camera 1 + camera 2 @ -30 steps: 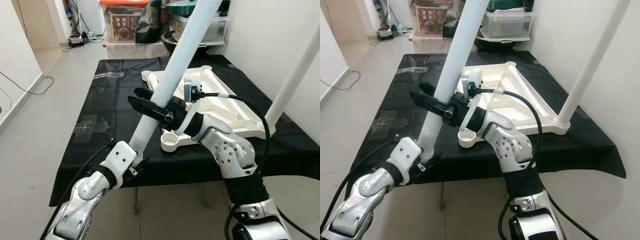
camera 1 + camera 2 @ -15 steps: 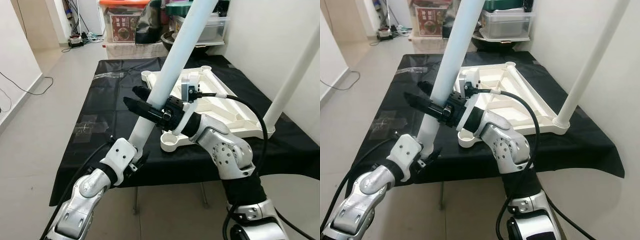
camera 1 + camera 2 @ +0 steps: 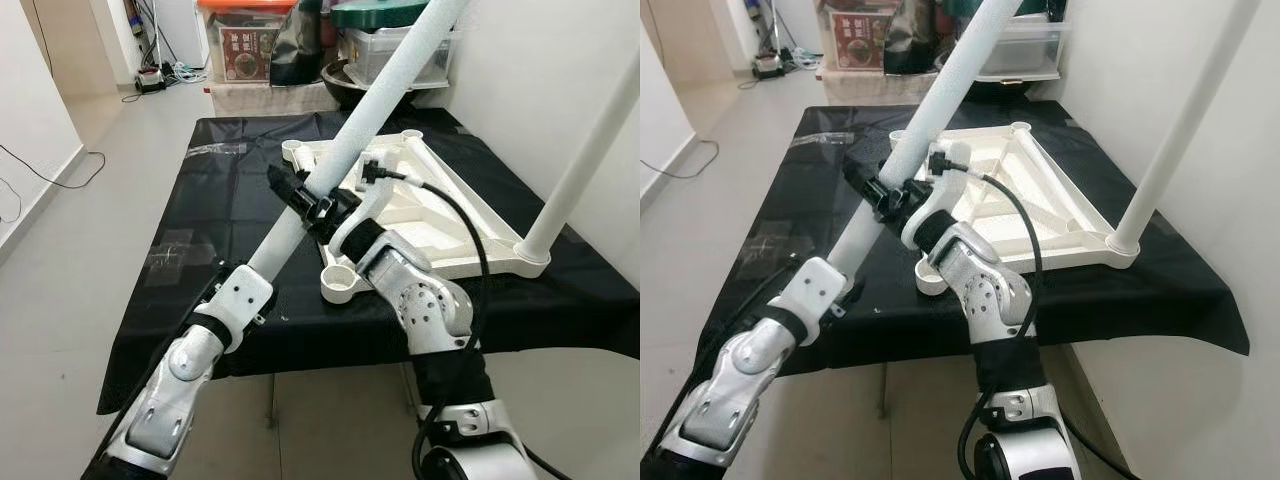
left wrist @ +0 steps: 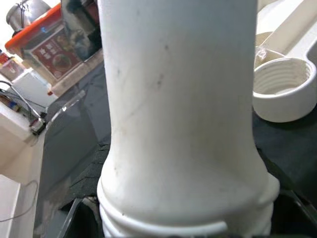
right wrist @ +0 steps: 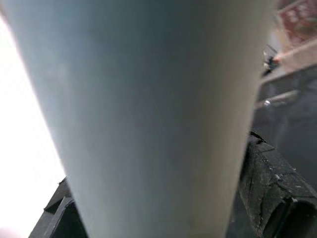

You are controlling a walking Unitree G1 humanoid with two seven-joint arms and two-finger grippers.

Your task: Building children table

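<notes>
A long white table leg (image 3: pixel 350 150) slants from low on the left up to the top right, above the black-clothed table (image 3: pixel 220 200). My left gripper (image 3: pixel 250 272) is shut on its lower, threaded end (image 4: pixel 178 208). Halfway up the leg, my right gripper (image 3: pixel 300 198) is shut around it. The white tabletop (image 3: pixel 440 215) lies upside down on the cloth. An empty screw socket (image 3: pixel 340 284) shows at its near corner, just right of the leg's lower end. A second white leg (image 3: pixel 585 160) stands in the right corner socket.
Storage boxes (image 3: pixel 245 45) and a clear bin (image 3: pixel 385 50) stand behind the table. A white wall (image 3: pixel 540 70) runs close along the right side. Open floor with a cable (image 3: pixel 50 175) lies to the left.
The leg has tipped further over to the right. Its lower end and my left gripper moved forward over the table edge. My right gripper went down and farther along the leg.
</notes>
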